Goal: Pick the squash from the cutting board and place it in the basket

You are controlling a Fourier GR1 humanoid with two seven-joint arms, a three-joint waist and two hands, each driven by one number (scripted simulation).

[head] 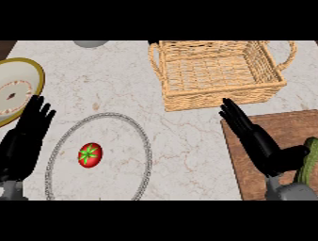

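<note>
The long green squash point(309, 159) lay on the brown wooden cutting board point(259, 136), just beside the right hand point(259, 143), whose fingers were spread straight. The woven wicker basket point(217, 99) stood behind. The left hand point(24, 141) rested open.

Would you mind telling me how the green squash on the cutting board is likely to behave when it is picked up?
The squash looks long and rounded, so it may roll on the flat cutting board. Its bumpy green skin could be slippery. It probably stays stiff when lifted.
</note>
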